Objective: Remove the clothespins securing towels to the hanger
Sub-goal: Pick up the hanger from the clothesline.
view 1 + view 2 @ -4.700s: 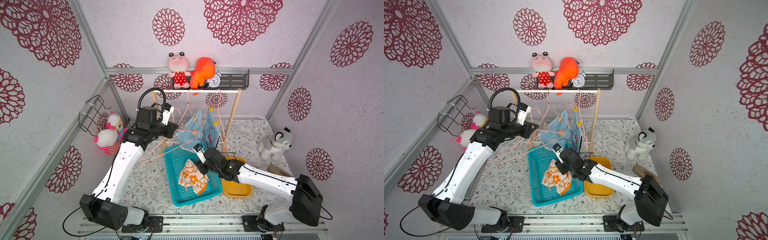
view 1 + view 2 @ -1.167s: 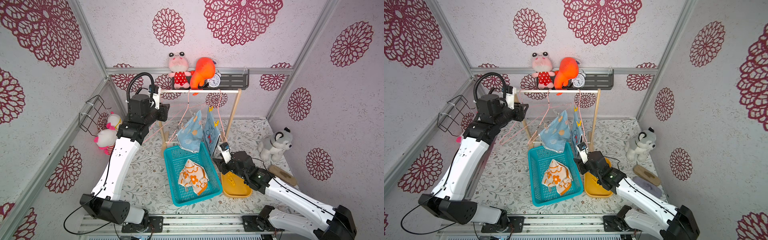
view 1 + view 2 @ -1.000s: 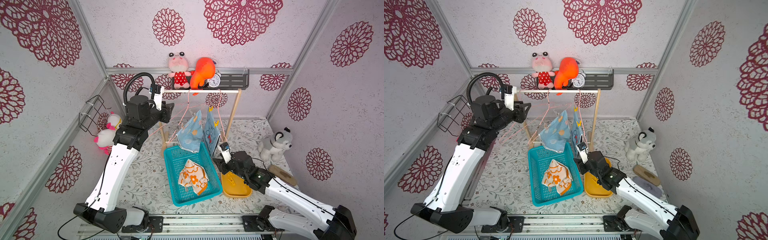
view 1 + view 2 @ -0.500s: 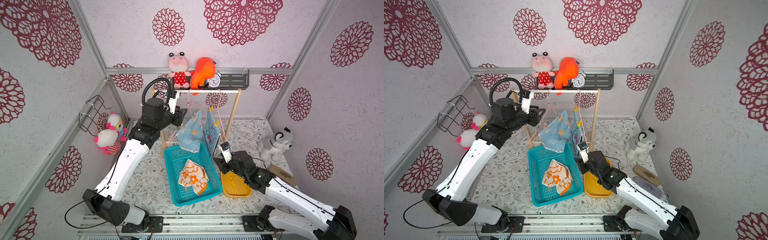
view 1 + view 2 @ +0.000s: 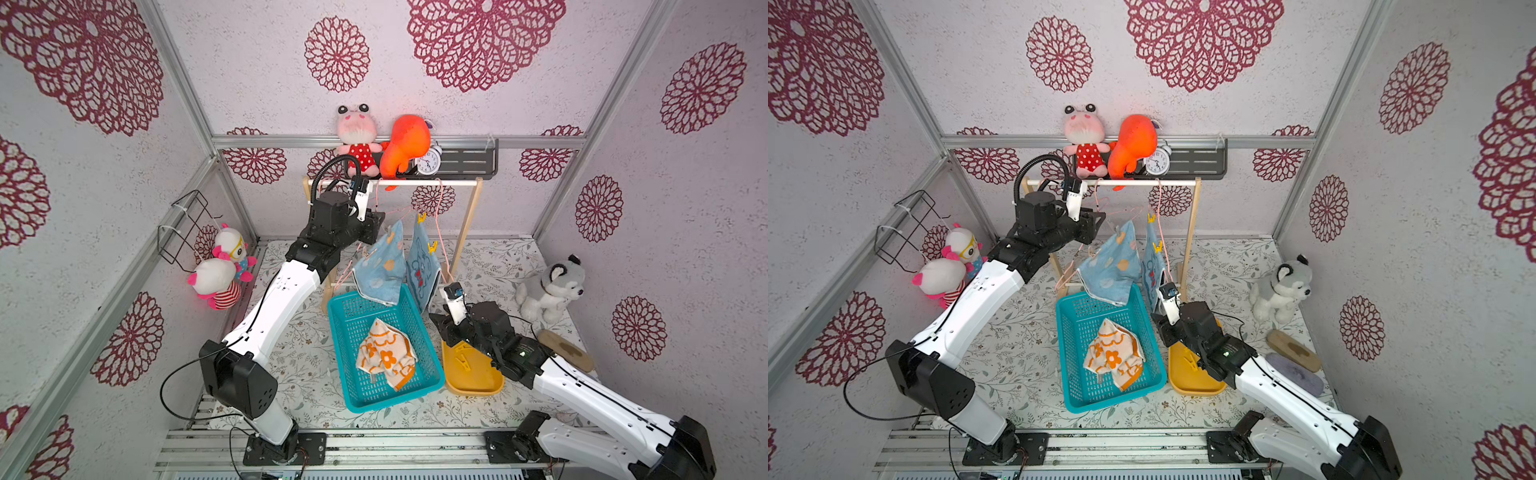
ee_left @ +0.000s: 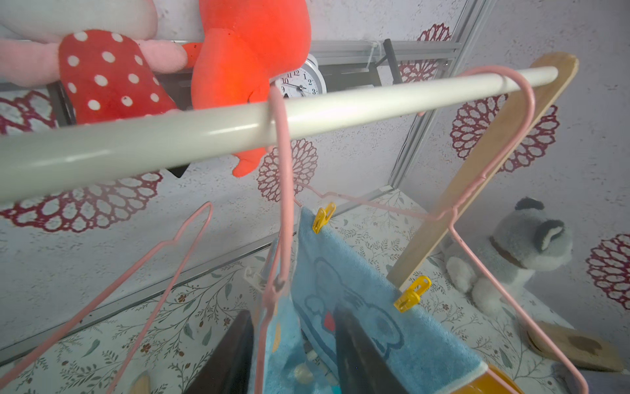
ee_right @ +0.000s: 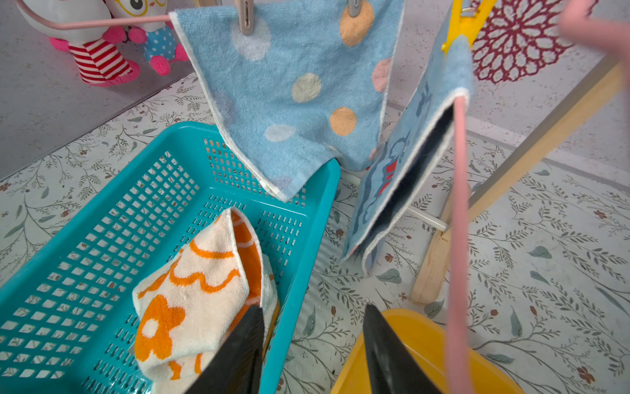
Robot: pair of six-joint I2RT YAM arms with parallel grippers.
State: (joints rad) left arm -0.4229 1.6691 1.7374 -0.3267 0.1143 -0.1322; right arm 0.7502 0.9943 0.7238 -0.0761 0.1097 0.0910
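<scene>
Clothespins (image 6: 324,216) unmoved; left fingers (image 6: 235,354) have reached dotted towel's hanger.

The flower-patterned surface (image 5: 299,361) carried a teal basket (image 5: 353,328) near its middle, with a yellow tray (image 5: 473,378) just beside it. Behind them stood the wooden rack (image 5: 465,232). A grey plush husky (image 5: 548,286) sat near the far corner, with a wooden brush (image 5: 565,355) and a greyish pad (image 5: 1293,374) close by. On the wall shelf (image 5: 469,160) rested a pink plush (image 5: 357,137), an orange plush (image 5: 405,143) and a clock (image 5: 427,160).
</scene>
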